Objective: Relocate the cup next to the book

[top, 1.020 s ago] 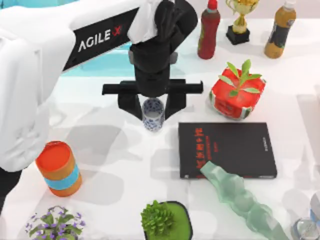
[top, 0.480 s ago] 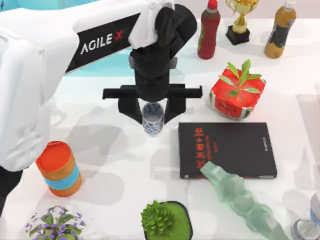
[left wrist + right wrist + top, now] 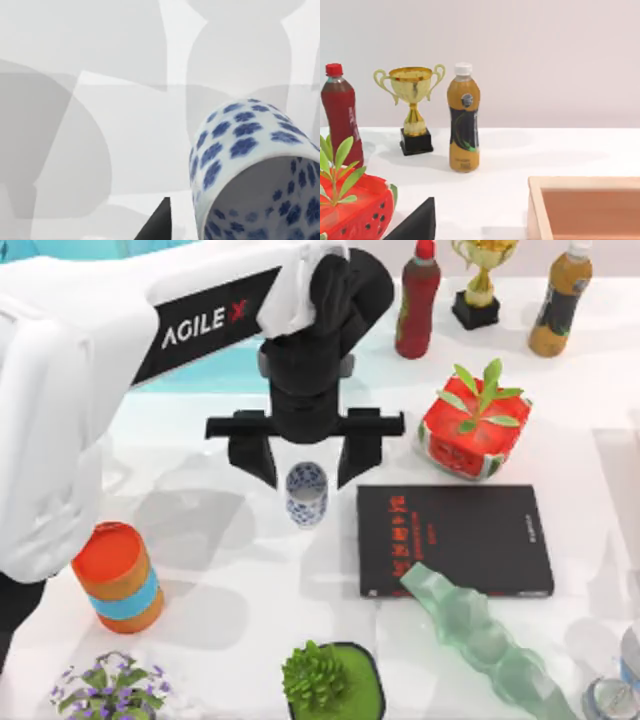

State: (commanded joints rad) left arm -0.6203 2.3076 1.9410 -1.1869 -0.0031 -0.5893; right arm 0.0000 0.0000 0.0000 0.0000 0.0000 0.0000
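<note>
Surface: white table (image 3: 240,580), crossed by soft grey shadows. Near left stand an orange canister (image 3: 117,576) with a light-blue band and a purple-flowered plant (image 3: 108,687).

Left of centre, the left gripper (image 3: 306,461) hangs over the table with its jaws spread wide and released. The cup (image 3: 306,493) stands upright on the table between them, clear of both black fingers (image 3: 357,453), just left of the book (image 3: 455,539). A green succulent pot (image 3: 332,680) sits at the near edge.

Right of centre, the book lies flat, with a pale green glass shape (image 3: 483,640) overlapping its near edge and a watermelon-patterned planter (image 3: 472,424) just beyond it.

Far side: red bottle (image 3: 417,301), gold trophy (image 3: 481,280), amber bottle (image 3: 560,300). The right wrist view shows a plain pale wall (image 3: 545,50) behind these. Whether the right claw is released or clenched cannot be told.
</note>
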